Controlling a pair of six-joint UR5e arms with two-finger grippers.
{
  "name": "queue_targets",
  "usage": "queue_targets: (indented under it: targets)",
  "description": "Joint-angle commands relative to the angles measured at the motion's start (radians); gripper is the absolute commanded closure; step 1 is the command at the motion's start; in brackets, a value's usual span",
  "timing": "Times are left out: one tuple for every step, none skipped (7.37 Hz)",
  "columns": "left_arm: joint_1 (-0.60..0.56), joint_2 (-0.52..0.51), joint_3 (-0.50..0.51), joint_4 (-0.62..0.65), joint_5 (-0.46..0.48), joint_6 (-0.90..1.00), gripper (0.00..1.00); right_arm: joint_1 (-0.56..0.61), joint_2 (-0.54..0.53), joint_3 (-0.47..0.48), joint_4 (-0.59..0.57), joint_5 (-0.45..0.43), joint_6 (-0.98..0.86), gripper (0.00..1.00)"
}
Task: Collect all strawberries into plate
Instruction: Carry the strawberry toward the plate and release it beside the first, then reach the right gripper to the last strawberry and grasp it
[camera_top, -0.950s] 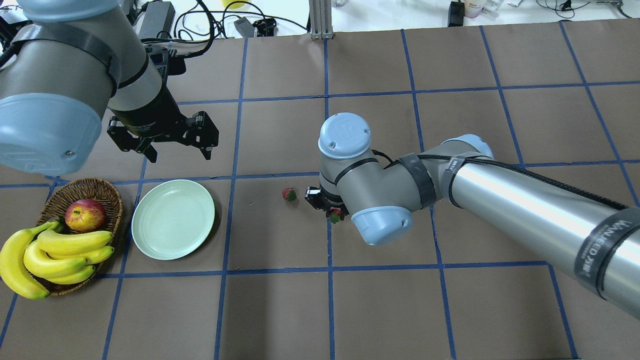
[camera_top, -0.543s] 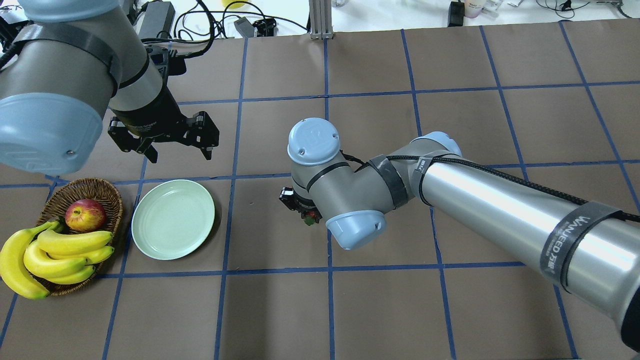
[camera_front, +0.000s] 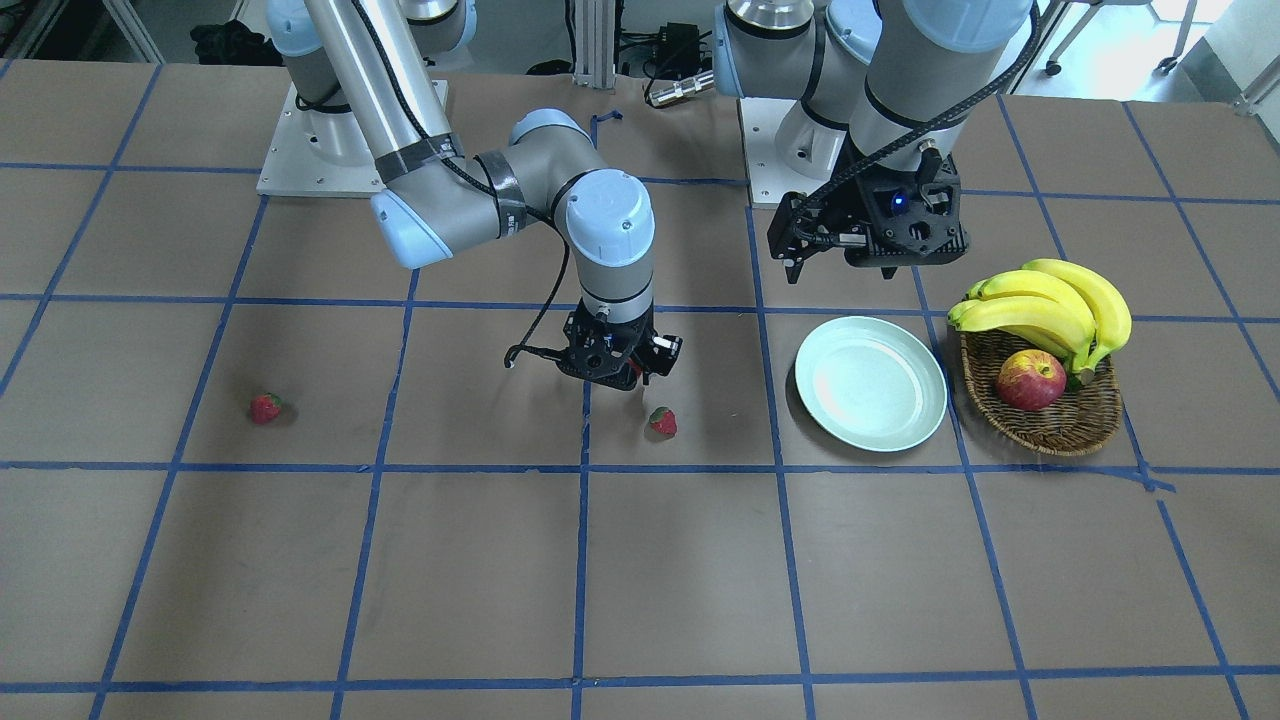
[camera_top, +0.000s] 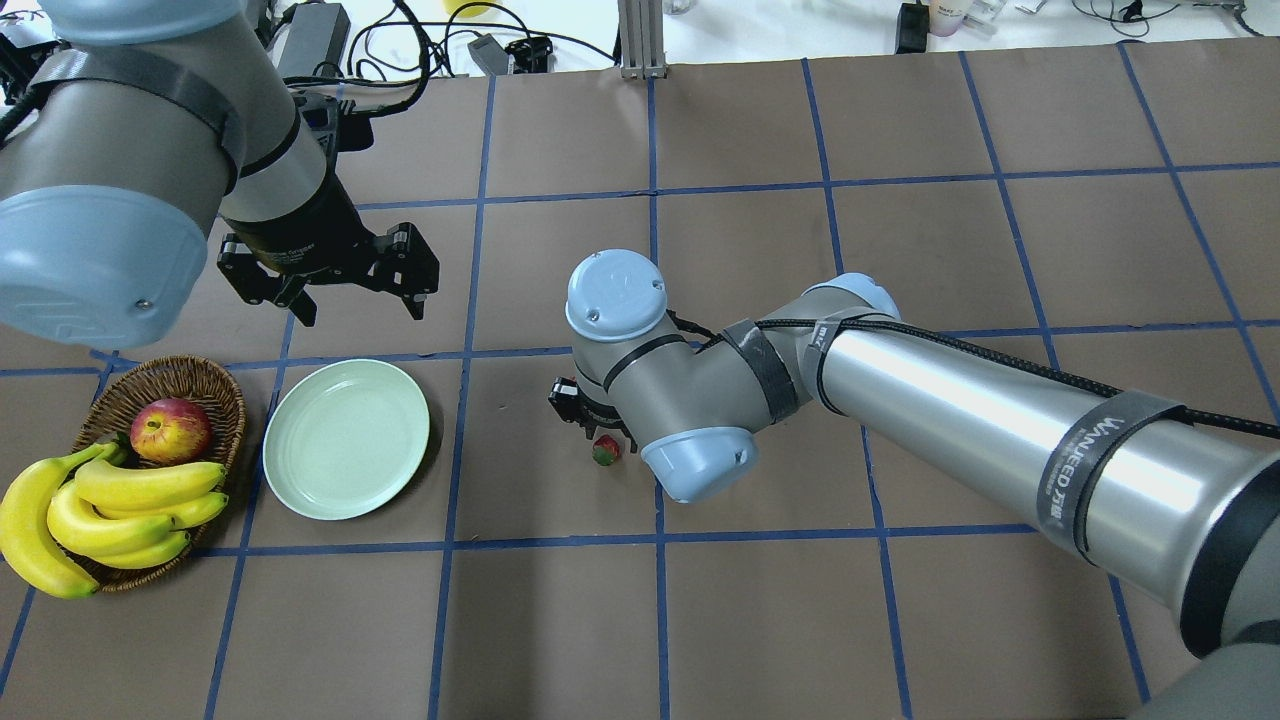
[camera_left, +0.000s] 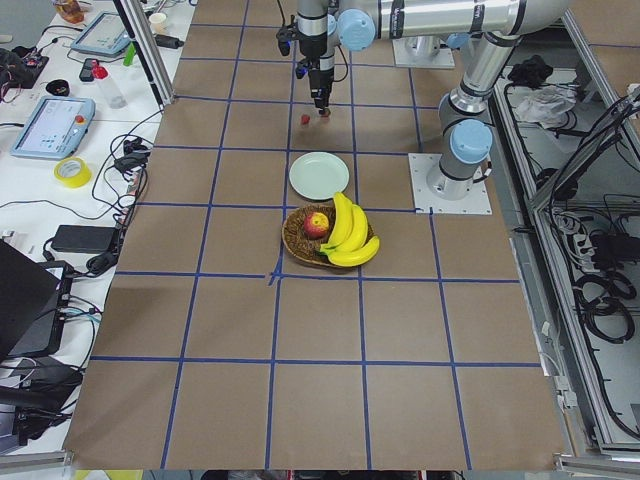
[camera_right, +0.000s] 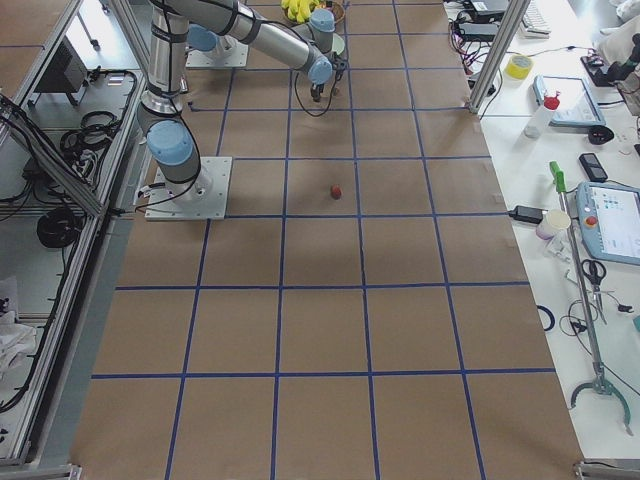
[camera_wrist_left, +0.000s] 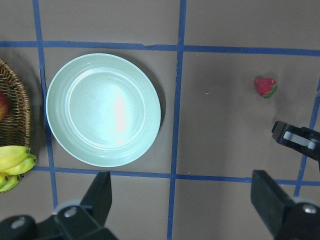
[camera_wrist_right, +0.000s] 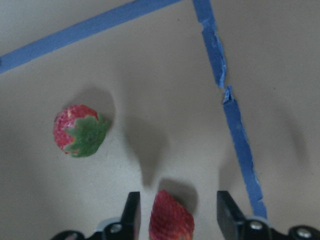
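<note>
Beside tape line (camera_wrist_right: 235, 130), right gripper (camera_wrist_right: 176, 207) releasing strawberry (camera_wrist_right: 171, 224)

Glossy plate (camera_top: 346, 439), woven wicker basket (camera_top: 215, 385), matt brown paper-covered table (camera_top: 760, 620).

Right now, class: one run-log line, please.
right gripper opening around strawberry | left gripper open | plate empty | two other strawberries loose

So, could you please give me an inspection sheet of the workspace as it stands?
Surface: brown table, blue tape grid.
Job's things: plate empty; first strawberry on table between right gripper's fingers; second strawberry on table beside it; third strawberry far toward robot's right.
Clutter: basket with apple and bananas, beside plate.
Grippers: left gripper open, raised; right gripper part open around first strawberry.
Cables: black cable along right arm; tangle beyond table's far edge.
Surroundings: side desk with tablet and tape roll.
</note>
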Motion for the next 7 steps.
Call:
queue_targets:
  targets:
    - [-0.001, -0.002, 0.0, 0.0, -0.001, -0.001, 0.0, -0.029, -0.008, -0.043, 0.005, -0.022, -0.045, 0.0]
    - [-0.001, -0.002, 0.0, 0.0, -0.001, -0.001, 0.0, -0.091, -0.044, -0.057, 0.06, -0.025, -0.138, 0.0]
    - [-0.001, -0.002, 0.0, 0.0, -0.001, -0.001, 0.0, -0.177, -0.105, -0.056, 0.184, -0.044, -0.265, 0.0]
    - [-0.001, -0.002, -0.001, 0.0, -0.001, -0.001, 0.0, -0.293, -0.15, -0.054, 0.294, -0.099, -0.435, 0.0]
    - [-0.001, -0.002, -0.002, -0.001, 0.001, 0.0, 0.0, -0.422, -0.175, -0.048, 0.329, -0.165, -0.576, 0.0]
    - [-0.001, -0.002, -0.002, -0.002, 0.001, 0.0, 0.0, -0.537, -0.21, -0.013, 0.314, -0.183, -0.732, 0.0]
    - [-0.001, -0.002, -0.002, -0.002, 0.001, 0.0, 0.0, -0.648, -0.235, 0.041, 0.308, -0.178, -0.836, 0.0]
